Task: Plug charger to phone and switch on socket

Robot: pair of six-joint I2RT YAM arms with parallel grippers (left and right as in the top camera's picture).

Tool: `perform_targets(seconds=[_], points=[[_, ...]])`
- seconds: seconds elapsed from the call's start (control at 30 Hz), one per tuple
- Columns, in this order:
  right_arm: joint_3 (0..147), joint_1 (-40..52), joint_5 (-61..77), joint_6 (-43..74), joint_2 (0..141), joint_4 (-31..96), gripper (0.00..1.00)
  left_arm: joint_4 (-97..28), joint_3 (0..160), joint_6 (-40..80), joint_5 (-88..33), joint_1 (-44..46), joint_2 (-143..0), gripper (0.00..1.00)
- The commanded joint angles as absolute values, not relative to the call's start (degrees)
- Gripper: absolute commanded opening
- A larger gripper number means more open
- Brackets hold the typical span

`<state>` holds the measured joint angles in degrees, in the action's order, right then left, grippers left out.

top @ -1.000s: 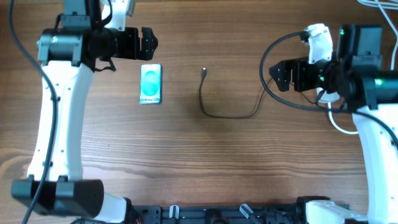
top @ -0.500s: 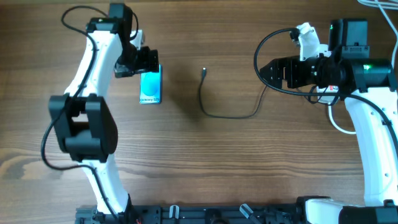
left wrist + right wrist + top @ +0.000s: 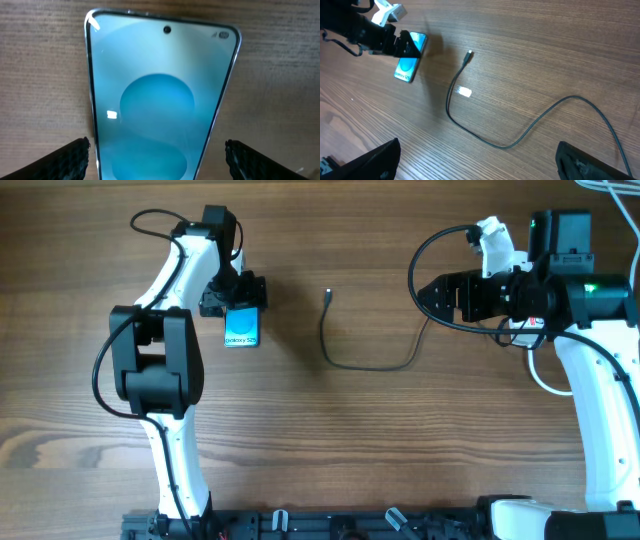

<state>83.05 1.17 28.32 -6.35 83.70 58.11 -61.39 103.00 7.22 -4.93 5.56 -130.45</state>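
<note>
Hovering over the phone's point(image 3: 241, 330) top end, the left gripper point(image 3: 243, 300) is holding its jaws wide, one finger just beside each long edge (gripping nothing). The right gripper point(image 3: 430, 298) is hanging wide open and empty, the charger point(image 3: 365, 366) lying just ahead of it, its plug point(image 3: 328, 296) sitting between both grippers

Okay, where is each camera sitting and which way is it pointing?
Overhead: above the table, looking straight down; left arm, right arm, phone, charger show.
Left wrist: close over the phone, facing down; the open left tool flanks it.
Right wrist: raised, angled across the table toward the charger; open right tool at bottom corners.
Shared: overhead and right wrist show phone, charger, left arm.
</note>
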Motion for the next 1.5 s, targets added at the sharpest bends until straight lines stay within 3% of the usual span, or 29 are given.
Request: perform_targets(seconds=[0.0, 0.13, 0.33, 0.73, 1.03, 1.47], points=[[84.3, 0.9, 28.4, -7.3, 84.7, 58.2, 1.0, -58.8, 100.0, 7.7, -3.9, 5.5, -131.3, 0.93], [84.3, 0.9, 27.9, -7.3, 84.7, 58.5, 1.0, -56.3, 95.4, 4.9, -3.9, 5.5, -131.3, 0.92], [84.3, 0.9, 27.9, -7.3, 84.7, 58.3, 1.0, -55.8, 94.3, 5.0, -4.4, 5.5, -131.3, 0.79], [84.3, 0.9, 27.9, -7.3, 84.7, 58.1, 1.0, -55.9, 94.3, 6.9, 2.7, 9.6, -131.3, 0.82], [84.3, 0.9, 27.9, -7.0, 84.7, 57.8, 1.0, -55.7, 94.4, 8.2, 2.5, 9.6, -131.3, 0.7], [84.3, 0.9, 27.9, -5.3, 84.7, 57.6, 1.0, -60.6, 103.4, 14.8, -2.5, 9.5, -122.5, 0.71]])
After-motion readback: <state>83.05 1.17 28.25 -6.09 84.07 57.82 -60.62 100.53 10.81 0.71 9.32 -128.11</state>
